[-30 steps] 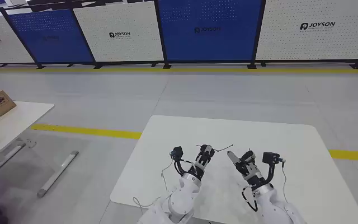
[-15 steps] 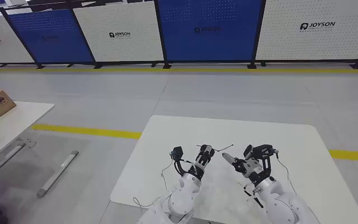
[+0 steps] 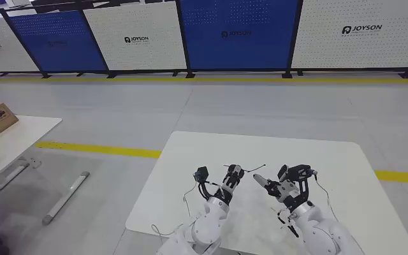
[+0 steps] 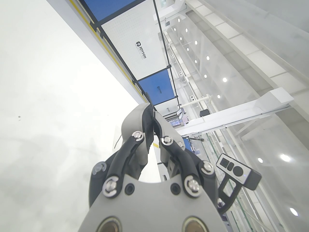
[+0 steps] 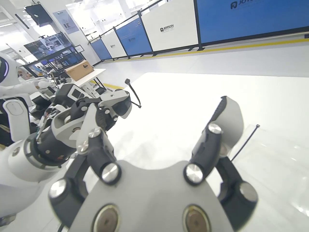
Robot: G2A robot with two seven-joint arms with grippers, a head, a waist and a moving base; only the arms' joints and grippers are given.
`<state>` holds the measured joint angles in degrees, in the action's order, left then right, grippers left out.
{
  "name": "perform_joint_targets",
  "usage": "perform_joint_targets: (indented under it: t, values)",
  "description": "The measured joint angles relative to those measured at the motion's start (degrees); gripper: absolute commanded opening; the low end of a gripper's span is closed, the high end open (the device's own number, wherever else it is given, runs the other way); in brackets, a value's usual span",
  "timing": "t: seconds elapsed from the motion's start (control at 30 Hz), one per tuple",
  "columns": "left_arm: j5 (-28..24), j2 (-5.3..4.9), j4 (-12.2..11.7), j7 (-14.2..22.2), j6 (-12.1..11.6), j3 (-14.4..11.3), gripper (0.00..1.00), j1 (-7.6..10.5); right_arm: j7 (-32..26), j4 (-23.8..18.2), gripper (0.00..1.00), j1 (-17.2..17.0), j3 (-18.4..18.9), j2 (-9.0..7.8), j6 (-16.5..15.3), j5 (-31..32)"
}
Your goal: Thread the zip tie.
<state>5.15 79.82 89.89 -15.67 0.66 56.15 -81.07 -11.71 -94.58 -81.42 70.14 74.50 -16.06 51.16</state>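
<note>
My left gripper (image 3: 233, 173) is raised above the middle of the white table (image 3: 331, 159), shut on a thin black zip tie (image 3: 254, 169) whose ends stick out to either side. The left wrist view shows only a bit of the strap (image 4: 153, 119) beside the closed fingers. In the right wrist view that zip tie (image 5: 133, 92) stands up from the left gripper (image 5: 120, 106), head uppermost. My right gripper (image 5: 157, 108) is open beside it, a short gap away, holding nothing. A second black zip tie (image 5: 248, 138) lies flat on the table behind the right finger (image 5: 228, 115).
The table's bare surface (image 5: 193, 92) stretches ahead of both grippers. Blue and white panel fences (image 3: 239, 35) stand far behind on the floor. Another white table with a cardboard box (image 5: 79, 69) sits off to the side.
The right arm turned its wrist and brought its gripper nearer the left gripper during the first half second, then held still. The left arm and its zip tie have not moved.
</note>
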Motion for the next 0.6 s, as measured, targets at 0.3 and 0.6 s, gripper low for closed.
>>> perform_joint_targets:
  t: [0.3, 0.6]
  values:
    - [-0.6, 0.41, 0.3, 0.0, 2.5, -1.6, 0.00, -1.31, 0.0, 0.0, 1.00, 0.0, 0.0, 0.00, 0.0, 0.0]
    - [-0.5, 0.40, 0.3, 0.0, 2.5, -1.5, 0.00, -1.29, 0.1, -0.4, 1.00, -0.2, -0.8, -0.28, -1.8, 4.3]
